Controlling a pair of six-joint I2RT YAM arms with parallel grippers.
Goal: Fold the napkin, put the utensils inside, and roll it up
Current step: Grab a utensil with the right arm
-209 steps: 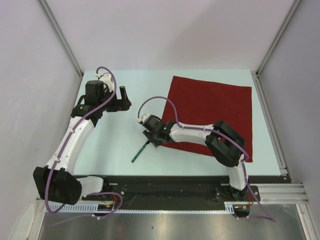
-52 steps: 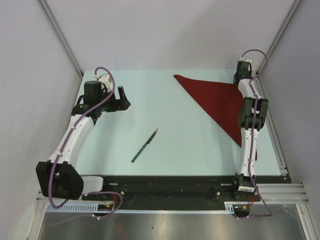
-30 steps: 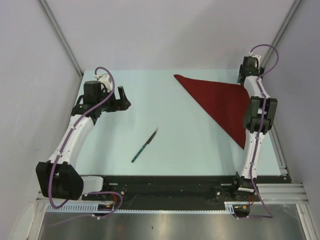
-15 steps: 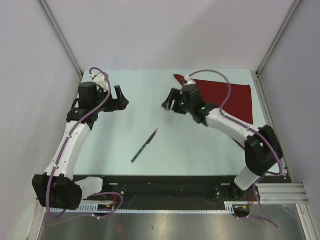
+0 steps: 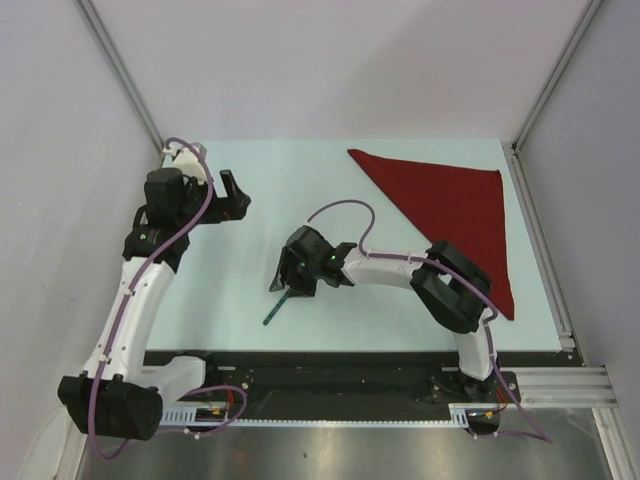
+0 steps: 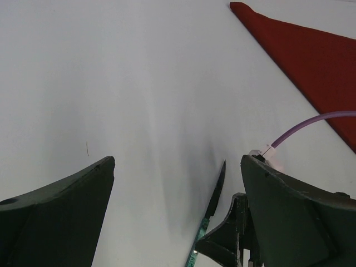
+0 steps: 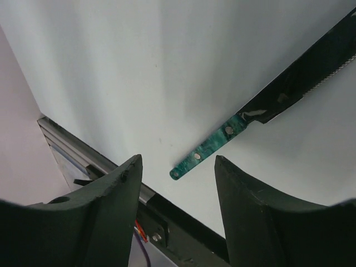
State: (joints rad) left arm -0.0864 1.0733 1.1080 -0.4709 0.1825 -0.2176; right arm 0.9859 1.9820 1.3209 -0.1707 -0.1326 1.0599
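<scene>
R gripper [image 7: 177,162] hovered over knife [image 7: 267,105] handle, fingers apart; L gripper [image 6: 178,161] fingers spread wide; napkin [image 5: 450,195] lay triangular.

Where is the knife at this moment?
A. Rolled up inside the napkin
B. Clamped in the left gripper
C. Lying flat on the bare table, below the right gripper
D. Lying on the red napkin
C: the knife lies flat on the bare table, well apart from the napkin. The right gripper hangs over it with its jaws apart and nothing held.
</scene>
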